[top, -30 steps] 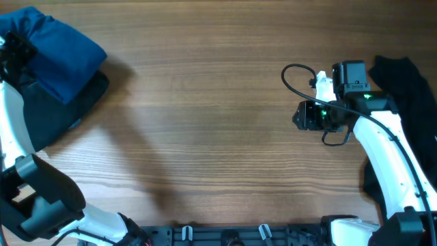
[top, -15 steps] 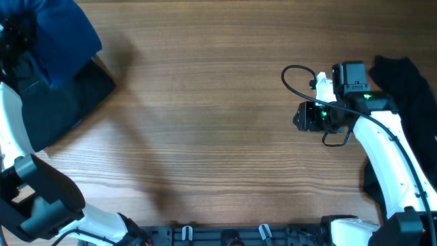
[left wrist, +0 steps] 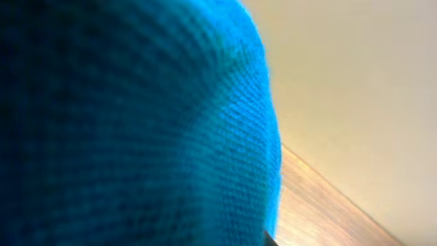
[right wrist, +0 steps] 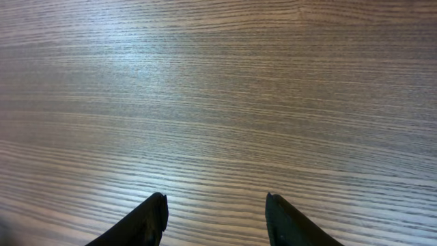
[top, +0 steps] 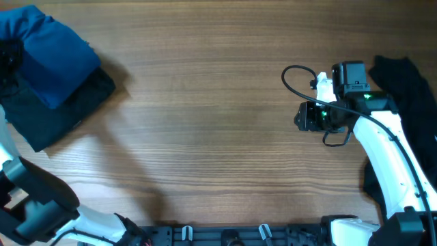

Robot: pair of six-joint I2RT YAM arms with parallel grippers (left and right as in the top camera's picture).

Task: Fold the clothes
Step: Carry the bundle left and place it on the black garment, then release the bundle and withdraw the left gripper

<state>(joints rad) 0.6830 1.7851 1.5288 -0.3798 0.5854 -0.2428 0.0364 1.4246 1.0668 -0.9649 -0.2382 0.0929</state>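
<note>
On the table (top: 205, 137), at its far-left corner: a blue garment (top: 48, 51), bunched in a soft heap and lying partly on top of a flat dark garment (top: 68, 113) spread at an angle toward the table's left edge. At that same left edge, just beside the blue heap: the left gripper (top: 8, 58), mostly cut off by the frame. From its wrist camera, little but the blue garment's knit, close up and filling most of the view, with a sliver of table wood and a pale wall (left wrist: 355, 89) at the right. Fingers hidden there, so impossible to tell how far open, but holding the cloth.

Over the right half of the table: the right gripper (top: 300, 116), pointing toward the table's middle, a black cable (top: 293, 72) looping off behind it. In its wrist view, two dark fingertips (right wrist: 151, 222) spread wide apart above bare wood, nothing between them.

At the table's right edge, partly under the right arm (top: 382, 157): a black garment (top: 410, 85), crumpled, running down along that edge.
</note>
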